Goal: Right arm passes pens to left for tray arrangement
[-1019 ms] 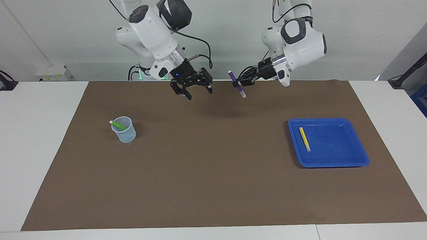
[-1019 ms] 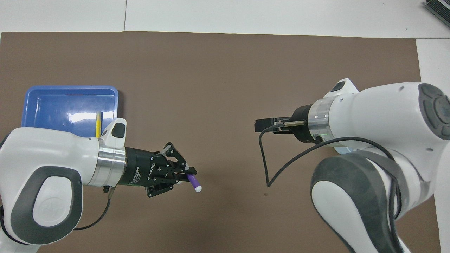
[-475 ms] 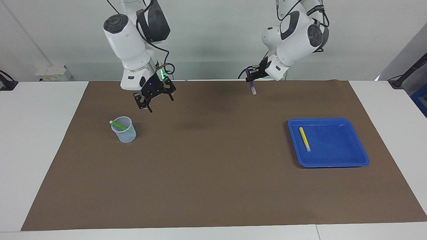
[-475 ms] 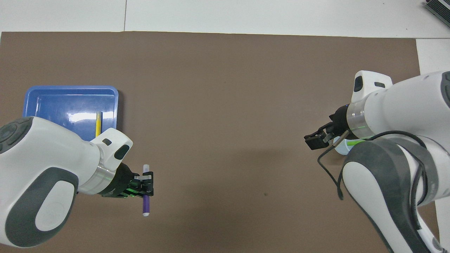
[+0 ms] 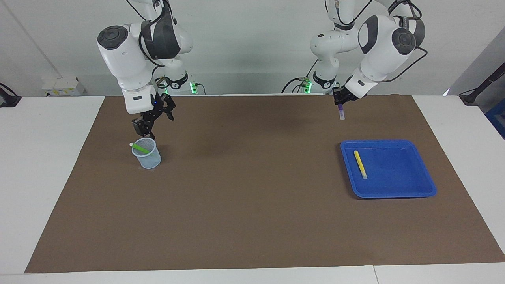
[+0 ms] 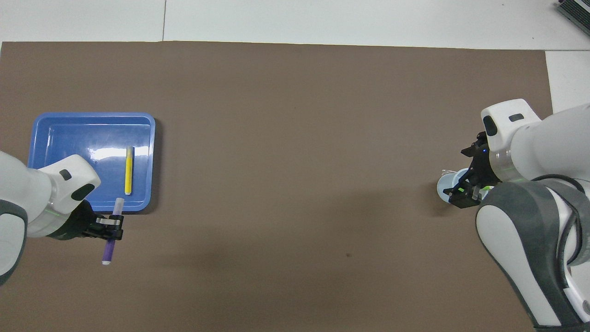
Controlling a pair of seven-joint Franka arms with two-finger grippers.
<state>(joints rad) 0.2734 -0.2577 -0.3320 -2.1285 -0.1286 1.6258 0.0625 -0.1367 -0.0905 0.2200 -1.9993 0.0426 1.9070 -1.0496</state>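
At the left arm's end of the bench (image 5: 59, 130), the left gripper (image 5: 340, 103) hangs in the air over the brown mat (image 5: 252, 205), on the robots' side of the blue tray (image 5: 418, 185). Its fingers are clamped on the purple pen (image 5: 341, 113), which is held nearly level with its whitish end pointing toward the tray. The left arm (image 5: 378, 43) bends at the elbow high above the bench and its forearm slopes down to the gripper.

In the tray lies the yellow pen (image 5: 360, 164), flat on the tray floor near the rim that faces the middle of the bench.

Toward the right arm's end, the right gripper (image 5: 148, 125) points down just above the small clear cup (image 5: 146, 154), its fingers spread wide and holding nothing. The right arm (image 5: 126, 59) stands tall, its forearm dropping almost straight to the wrist, where a small blue light shows. The green pen (image 5: 140, 148) leans inside the cup, its whitish end sticking out over the rim. The cup stands on the mat, well apart from the tray.
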